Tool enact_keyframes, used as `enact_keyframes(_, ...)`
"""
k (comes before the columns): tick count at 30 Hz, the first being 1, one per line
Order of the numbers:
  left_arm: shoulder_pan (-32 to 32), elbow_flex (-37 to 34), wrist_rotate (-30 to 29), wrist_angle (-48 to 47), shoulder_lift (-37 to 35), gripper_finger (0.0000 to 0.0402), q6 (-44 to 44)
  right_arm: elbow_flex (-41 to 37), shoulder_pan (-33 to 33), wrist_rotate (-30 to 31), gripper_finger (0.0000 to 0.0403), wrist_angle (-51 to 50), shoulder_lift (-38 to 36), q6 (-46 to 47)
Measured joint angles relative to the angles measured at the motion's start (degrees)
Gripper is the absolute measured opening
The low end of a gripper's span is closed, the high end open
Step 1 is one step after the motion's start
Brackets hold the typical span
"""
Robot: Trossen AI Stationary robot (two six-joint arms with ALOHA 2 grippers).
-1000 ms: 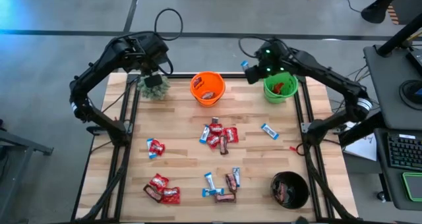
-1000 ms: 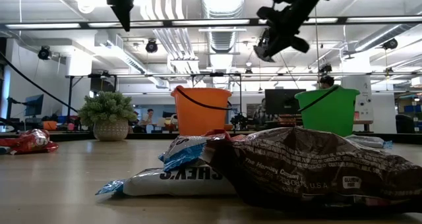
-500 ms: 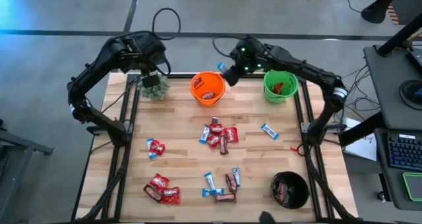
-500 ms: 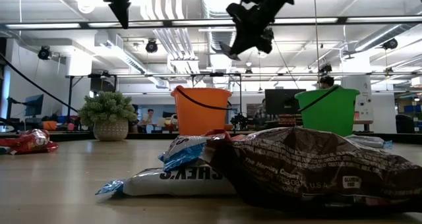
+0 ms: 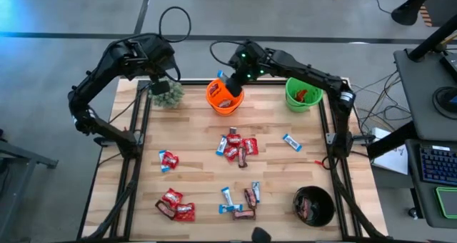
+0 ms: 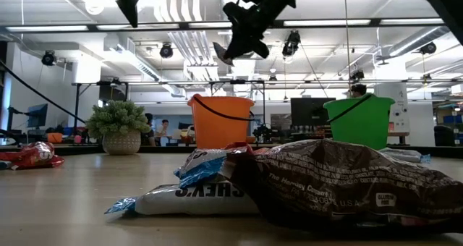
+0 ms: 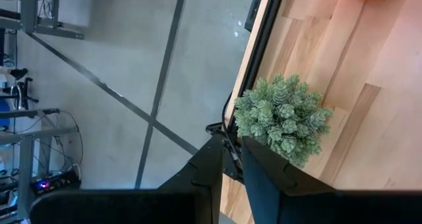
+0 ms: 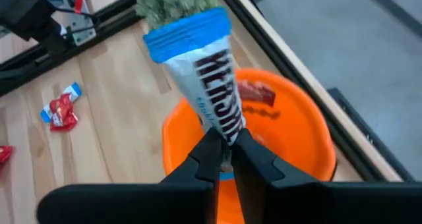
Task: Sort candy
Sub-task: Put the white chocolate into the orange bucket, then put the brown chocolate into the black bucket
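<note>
My right gripper (image 8: 225, 143) hangs above the orange bucket (image 5: 225, 97), shut on a blue-and-white candy bar (image 8: 201, 66). Inside the bucket lies a red-brown candy (image 8: 256, 92). The green bucket (image 5: 303, 94) beside it holds red candy. More candy lies flat on the table: a central heap (image 5: 235, 146), a lone blue-and-white bar (image 5: 290, 141), red packets (image 5: 168, 159) and groups near the front (image 5: 176, 206), (image 5: 243, 200). My left gripper (image 7: 231, 159) hovers shut and bare over the small green plant (image 5: 168, 94) at the far left corner. My right gripper pinches one end of the bar's wrapper (image 8: 226, 126) between its two fingers. The fingers slant downward, coming from the table's right side. The bar sticks out ahead of the fingers, in line with them, lifted clear above the orange bucket's mouth.
A black bucket (image 5: 314, 206) with dark candy stands at the near right corner. Bare wood lies between the candy groups and along the left side. In the low view a dark brown packet (image 6: 340, 181) and a blue-and-white one (image 6: 188, 195) fill the foreground.
My right gripper has travelled along the far edge toward the table's left, from beside the green bucket to above the orange bucket, rolling as it went. The blue-and-white bar went with it, still clear of the table.
</note>
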Motion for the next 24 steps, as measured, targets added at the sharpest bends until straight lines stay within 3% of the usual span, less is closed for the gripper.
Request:
enact_keyframes(12,0.00,0.00,-0.07,0.00,-0.27,0.0038,-0.48,4.29,0.36,0.39,0.0127,-1.77,1.50,-0.06)
enact_keyframes(19,0.00,0.00,-1.80,0.00,-0.27,0.0039,-1.02,4.23,0.36,0.56,0.0141,-8.51,1.35,-0.43)
enact_keyframes(24,0.00,0.00,-2.13,0.00,-0.27,0.0068,-2.02,4.23,0.53,0.58,0.0145,-10.40,1.24,-0.37)
